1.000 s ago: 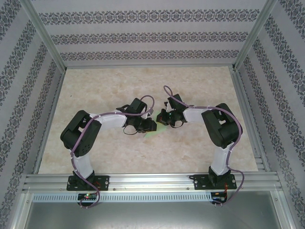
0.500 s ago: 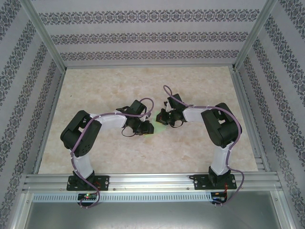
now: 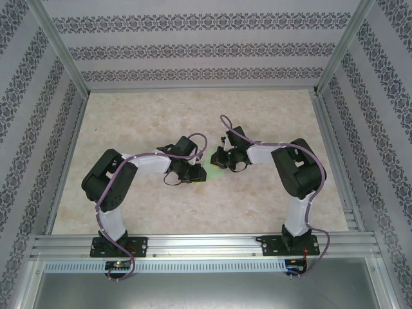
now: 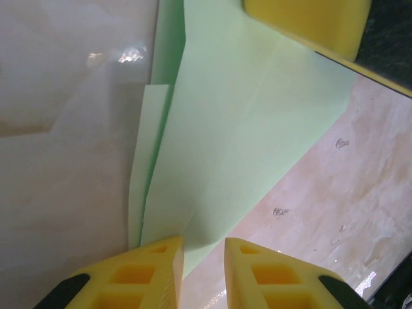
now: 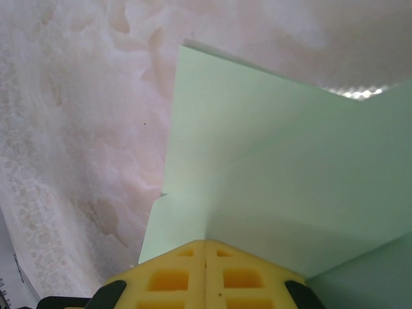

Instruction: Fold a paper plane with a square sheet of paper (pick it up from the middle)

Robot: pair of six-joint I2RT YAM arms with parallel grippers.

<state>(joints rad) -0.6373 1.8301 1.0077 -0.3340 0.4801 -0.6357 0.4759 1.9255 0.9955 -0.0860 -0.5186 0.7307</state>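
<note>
The pale green sheet of paper (image 3: 212, 168), partly folded with creases and layered edges, lies on the table middle between both grippers. In the left wrist view the paper (image 4: 238, 129) runs down to my left gripper (image 4: 204, 248). Its jaws stand a little apart, one fingertip (image 4: 161, 257) on the paper's near corner and bare table in the gap. The right gripper's yellow finger (image 4: 309, 22) rests on the far end. My right gripper (image 5: 205, 243) is shut, and a crease of the paper (image 5: 290, 193) runs straight into its closed tips. From above, the left gripper (image 3: 200, 172) and right gripper (image 3: 217, 161) almost meet.
The marbled tabletop (image 3: 129, 116) is bounded by an aluminium frame (image 3: 206, 241) in front and patterned walls (image 3: 193, 48) on three sides. Both arms bend inward toward the centre, cables looped over them.
The left gripper has shifted slightly over the paper, and a little more green shows between the grippers. The right arm has hardly moved.
</note>
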